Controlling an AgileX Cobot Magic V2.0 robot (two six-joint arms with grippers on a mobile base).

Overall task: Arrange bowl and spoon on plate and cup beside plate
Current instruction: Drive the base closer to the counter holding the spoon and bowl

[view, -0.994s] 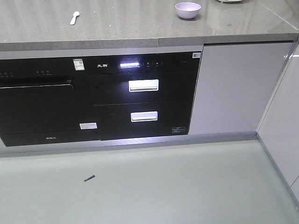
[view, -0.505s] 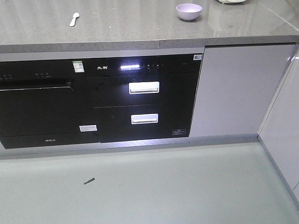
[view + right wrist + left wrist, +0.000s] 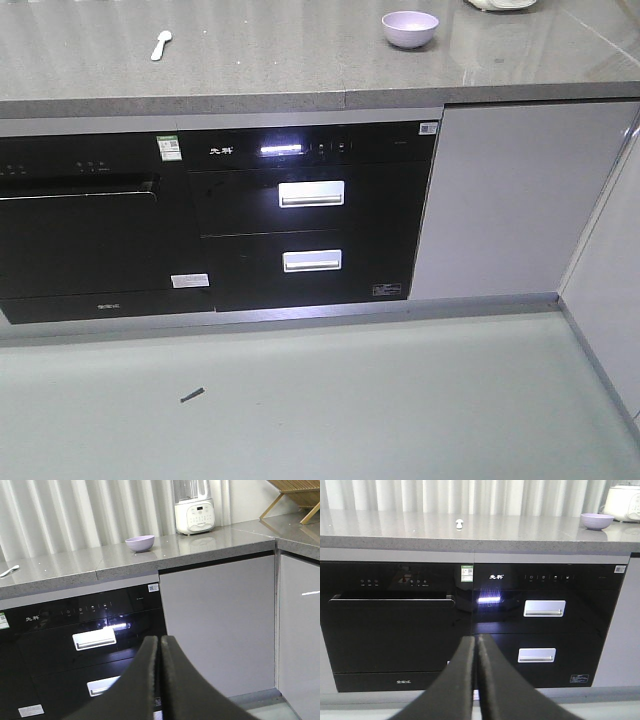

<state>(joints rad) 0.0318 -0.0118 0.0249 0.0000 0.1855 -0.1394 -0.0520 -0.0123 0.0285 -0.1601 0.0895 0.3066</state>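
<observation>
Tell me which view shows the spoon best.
Exterior front-facing: the spoon lies whole on the countertop, scoop and handle distinct. The left wrist view shows it small and foreshortened; the right wrist view only at its left edge.

bright even light; glare on the black appliance panel [image 3: 280, 150].

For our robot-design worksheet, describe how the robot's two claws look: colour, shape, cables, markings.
The left claw and the right claw look alike: each has two smooth matte black fingers, broad at the base and tapering to narrow tips. No cables or markings show in either wrist view.
</observation>
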